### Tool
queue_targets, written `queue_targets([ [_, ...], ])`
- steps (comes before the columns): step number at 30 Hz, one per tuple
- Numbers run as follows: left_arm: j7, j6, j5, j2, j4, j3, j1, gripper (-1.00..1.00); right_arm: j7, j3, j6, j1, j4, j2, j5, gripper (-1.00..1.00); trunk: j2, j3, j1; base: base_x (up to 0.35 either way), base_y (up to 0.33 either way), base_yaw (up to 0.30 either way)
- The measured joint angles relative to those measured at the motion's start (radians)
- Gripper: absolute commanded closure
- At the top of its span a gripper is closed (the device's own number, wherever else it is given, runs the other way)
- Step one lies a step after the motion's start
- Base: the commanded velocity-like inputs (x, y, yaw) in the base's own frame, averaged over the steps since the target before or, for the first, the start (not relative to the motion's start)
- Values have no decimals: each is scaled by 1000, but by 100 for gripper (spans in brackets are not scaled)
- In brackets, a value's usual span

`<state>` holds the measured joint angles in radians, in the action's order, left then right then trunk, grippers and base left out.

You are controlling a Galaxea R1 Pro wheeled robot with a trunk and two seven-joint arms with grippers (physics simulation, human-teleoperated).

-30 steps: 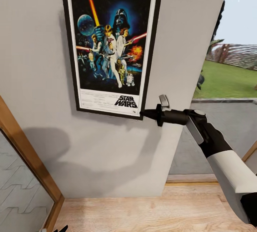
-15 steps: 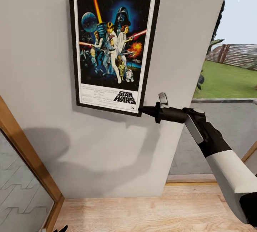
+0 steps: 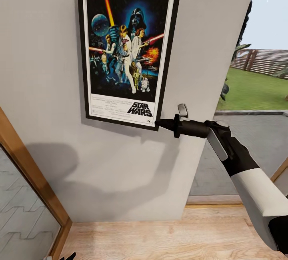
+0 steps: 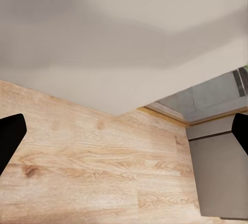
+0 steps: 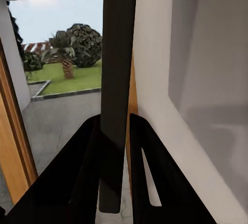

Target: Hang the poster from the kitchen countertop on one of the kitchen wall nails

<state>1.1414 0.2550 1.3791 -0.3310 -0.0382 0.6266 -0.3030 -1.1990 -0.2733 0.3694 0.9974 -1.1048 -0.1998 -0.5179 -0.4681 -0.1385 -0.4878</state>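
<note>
The poster (image 3: 127,54) is held a little off the grey wall (image 3: 40,72), its lower right corner pinched by the right gripper (image 3: 160,123); the fingers (image 5: 85,167) clamp the black frame edge, while the left gripper (image 4: 124,136) stands spread over the wooden floor (image 4: 77,172). No nail shows, so letting go may drop it if the frame has not caught. Since a second ago the poster has swung more upright and shifted slightly right; over the last half second, almost nothing moves.

The light is soft and even, brightest at the open doorway (image 3: 256,80) on the right. The wall (image 3: 44,52) carries a broad, blurred shadow low down, under the poster (image 3: 127,54). All pictures are slightly soft; the floor (image 4: 93,172) shows no glare.
</note>
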Motion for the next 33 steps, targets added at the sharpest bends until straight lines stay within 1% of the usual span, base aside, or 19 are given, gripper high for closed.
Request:
queue_targets([
  [33, 0, 0, 1, -2, 0, 0, 0, -100, -2, -6, 0, 1, -2, 0, 8, 100, 0, 0, 0, -2, 0, 0],
])
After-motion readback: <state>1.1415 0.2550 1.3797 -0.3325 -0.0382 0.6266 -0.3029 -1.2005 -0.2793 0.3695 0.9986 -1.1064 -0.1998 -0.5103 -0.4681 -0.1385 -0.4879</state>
